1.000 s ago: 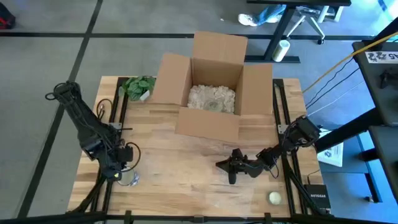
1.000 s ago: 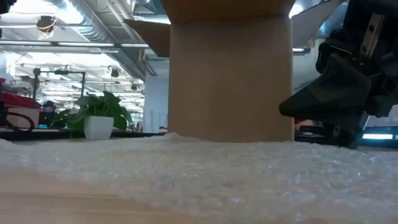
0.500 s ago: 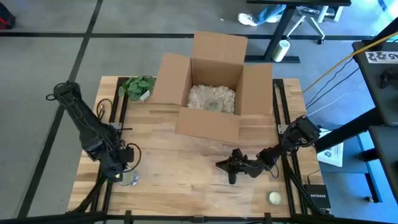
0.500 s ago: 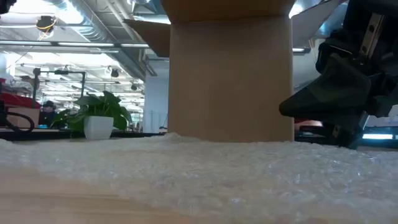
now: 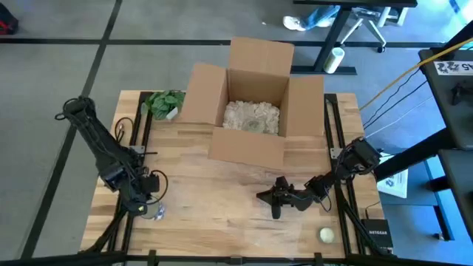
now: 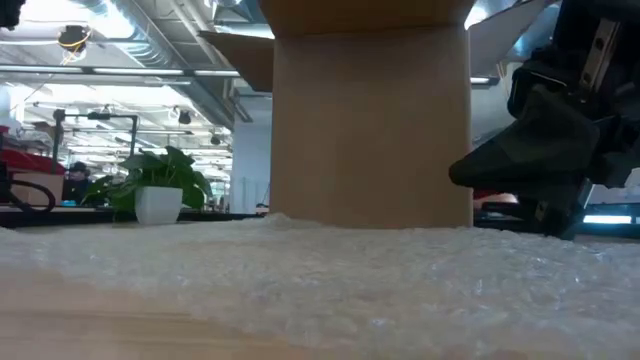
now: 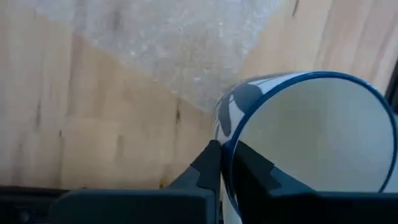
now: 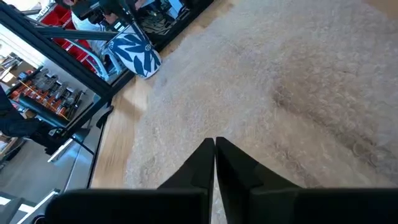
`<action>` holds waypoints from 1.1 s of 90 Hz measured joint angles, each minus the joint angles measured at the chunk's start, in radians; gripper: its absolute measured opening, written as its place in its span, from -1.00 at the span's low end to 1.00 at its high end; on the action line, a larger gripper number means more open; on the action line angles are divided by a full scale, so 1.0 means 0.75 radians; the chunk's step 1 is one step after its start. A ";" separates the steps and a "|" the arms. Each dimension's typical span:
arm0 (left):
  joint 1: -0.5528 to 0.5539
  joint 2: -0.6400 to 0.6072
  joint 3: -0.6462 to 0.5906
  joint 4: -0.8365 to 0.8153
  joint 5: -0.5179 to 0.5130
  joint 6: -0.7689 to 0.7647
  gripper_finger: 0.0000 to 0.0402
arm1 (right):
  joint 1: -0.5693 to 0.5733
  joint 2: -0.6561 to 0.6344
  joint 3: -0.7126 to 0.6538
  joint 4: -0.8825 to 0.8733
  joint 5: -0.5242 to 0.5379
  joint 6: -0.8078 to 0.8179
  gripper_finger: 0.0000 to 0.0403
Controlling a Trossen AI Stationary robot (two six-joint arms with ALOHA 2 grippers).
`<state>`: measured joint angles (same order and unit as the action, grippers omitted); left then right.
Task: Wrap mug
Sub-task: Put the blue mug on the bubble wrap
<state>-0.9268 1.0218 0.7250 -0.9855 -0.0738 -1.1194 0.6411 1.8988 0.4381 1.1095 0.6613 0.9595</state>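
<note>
Left gripper (image 7: 221, 163) is pinching the mug (image 7: 298, 134) by its rim, one finger outside the wall, one inside, jaws nearly closed on it. Mug, white with blue leaves, is sitting near the table's (image 5: 222, 222) front left corner, at the edge of the bubble wrap (image 8: 261, 93). Right gripper (image 8: 214, 152) is holding its fingers pressed together above the wrap, near the front right, holding nothing. Open cardboard box (image 5: 251, 111) is standing at the back edge.

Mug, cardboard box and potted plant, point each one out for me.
mug (image 8: 134, 53): right wrist view, on its blue leaf-patterned side.
cardboard box (image 5: 247, 150): high view, on its front wall.
potted plant (image 6: 157, 203): low view, on its white pot.
</note>
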 joint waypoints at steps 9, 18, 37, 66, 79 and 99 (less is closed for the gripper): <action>0.000 0.000 0.000 0.002 0.001 -0.005 -0.98 | 0.000 0.000 0.000 0.001 0.000 0.000 -1.00; 0.002 0.002 0.019 -0.010 -0.002 -0.004 -0.99 | 0.000 0.000 0.000 0.004 0.000 0.000 -1.00; 0.105 0.013 0.144 -0.109 -0.027 0.057 -0.99 | 0.000 0.000 0.000 0.006 -0.001 0.000 -1.00; 0.458 0.317 0.448 -0.160 -0.034 0.614 -1.00 | 0.000 0.000 0.001 0.025 -0.071 0.000 -1.00; 0.613 0.491 0.578 -0.140 -0.050 0.843 -1.00 | 0.001 0.000 0.001 0.069 -0.103 0.000 -1.00; 0.785 0.716 0.761 -0.094 -0.018 1.063 -1.00 | 0.002 0.000 0.001 0.070 -0.205 0.004 -1.00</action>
<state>-0.3378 1.5584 1.2959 -1.0562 -0.0876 -0.3223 0.6422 1.8988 0.4385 1.1623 0.5073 0.9625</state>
